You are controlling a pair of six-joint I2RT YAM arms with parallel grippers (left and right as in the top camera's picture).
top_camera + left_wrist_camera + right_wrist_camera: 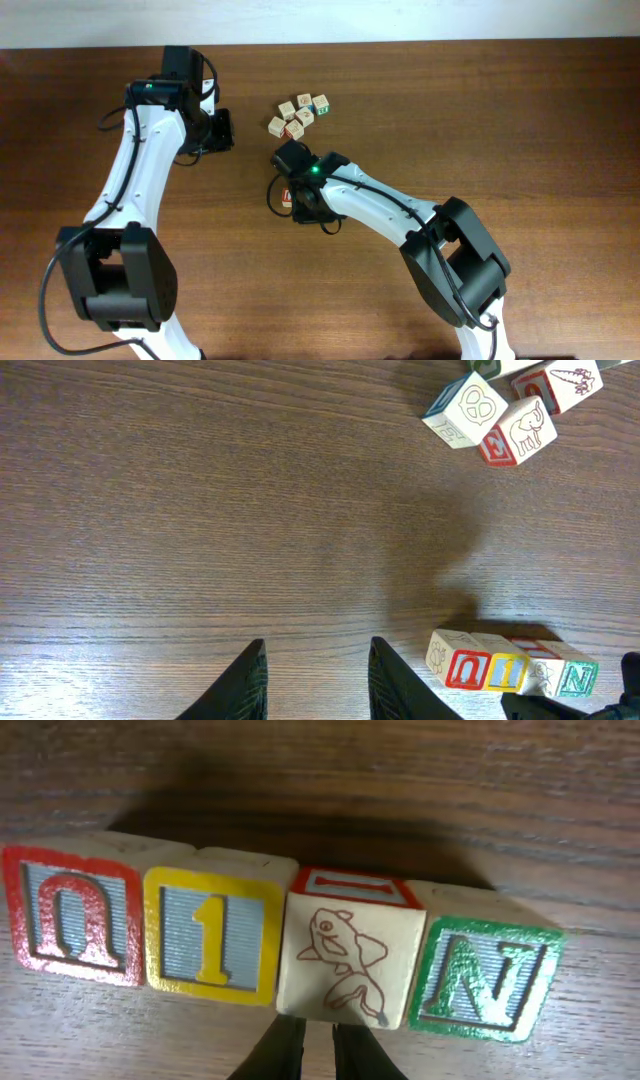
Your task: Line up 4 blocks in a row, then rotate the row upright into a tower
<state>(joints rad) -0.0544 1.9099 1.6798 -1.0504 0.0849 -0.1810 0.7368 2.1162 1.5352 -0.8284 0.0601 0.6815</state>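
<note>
the four blocks [280,945] sit in a touching row on the worktop [500,780]. the row's long axis runs crosswise to the right pincer [318,1042], which is the nearer one. its tips sit just at the near face of the fish block [345,965], between the yellow and green ones; i can't tell if they touch. that pincer is all but closed and holds nothing. the left pincer [316,670] is part open and empty, with the row off to its right, apart from it. to turn a block, the right tips likely need to part.
</note>
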